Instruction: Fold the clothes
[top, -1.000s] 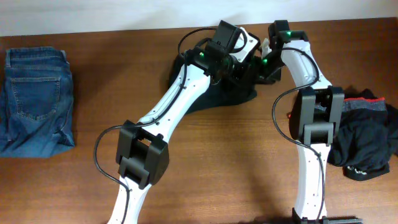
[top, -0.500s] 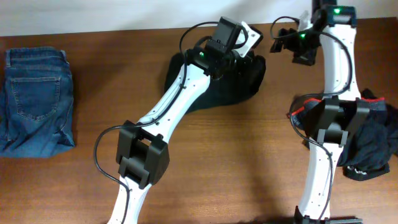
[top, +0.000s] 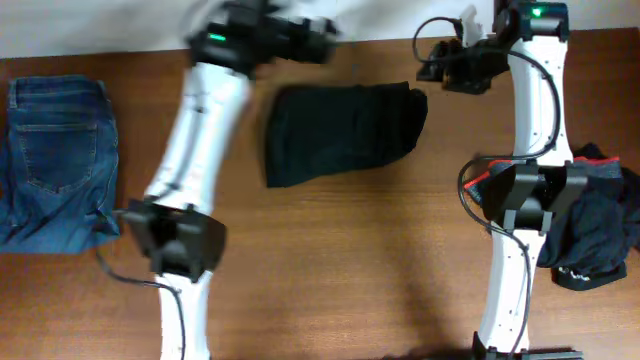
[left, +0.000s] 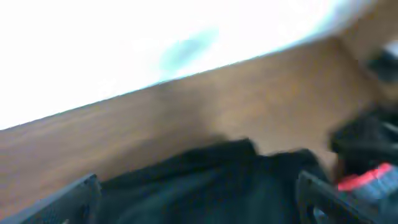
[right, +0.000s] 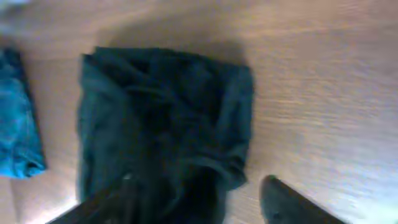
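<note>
A folded dark garment (top: 340, 130) lies flat on the table at the back centre. It also shows in the left wrist view (left: 217, 180) and the right wrist view (right: 161, 118). My left gripper (top: 318, 42) is blurred, up by the back edge above the garment's left end; its fingers (left: 196, 205) are wide apart and empty. My right gripper (top: 432, 72) hovers just right of the garment's far corner, its fingers (right: 199, 202) open and empty.
Folded blue jeans (top: 55, 160) lie at the far left, also visible in the right wrist view (right: 18, 124). A heap of dark clothes with red trim (top: 590, 220) sits at the right edge beside the right arm's base. The white wall runs behind the table.
Both grippers have come off the dark garment, which now lies uncovered and folded. The left arm swung back and to the left; the right arm lifted toward the back right.
</note>
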